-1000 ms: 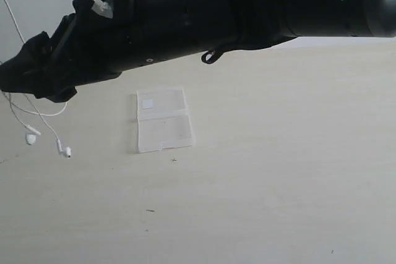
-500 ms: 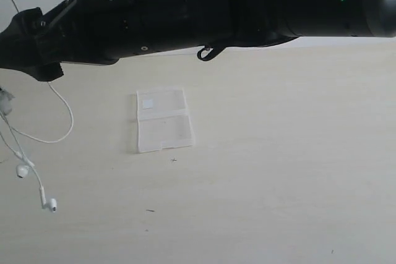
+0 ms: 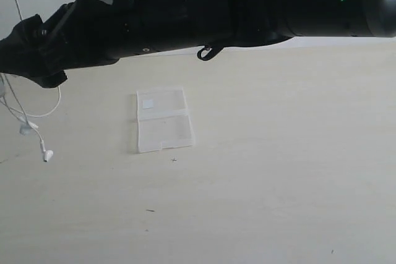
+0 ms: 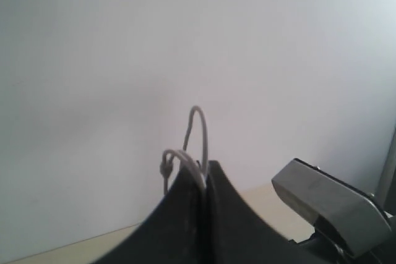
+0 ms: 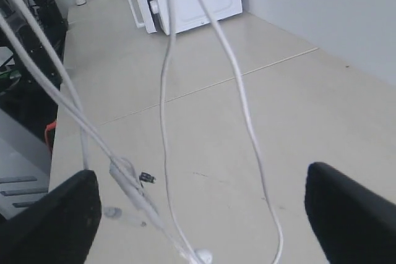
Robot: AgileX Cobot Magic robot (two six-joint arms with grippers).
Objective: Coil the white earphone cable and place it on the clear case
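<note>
Swinging half a second ago, the two earbuds point(image 3: 46, 154) now hang higher at the left edge of the outside view, and the slack loop beside them has drawn in smaller. The white earphone cable point(image 3: 59, 100) is all in the air at the far left, dangling under the tip of the black arm point(image 3: 204, 13) that spans the top of the frame. The clear case point(image 3: 162, 120) lies opened flat and bare on the pale tabletop point(image 3: 278, 183), left of centre, well apart from the cable.

The left gripper point(image 4: 202, 174) has its jaws pressed together on a couple of cable loops that poke out above them. The right gripper point(image 5: 199, 211) stands wide, with strands hanging loose between its fingers point(image 5: 52, 214), gripping nothing.

Coiling looks about midway. Next I would expect the right gripper to catch a hanging strand and carry another turn to the left one, before anything goes to the case.
</note>
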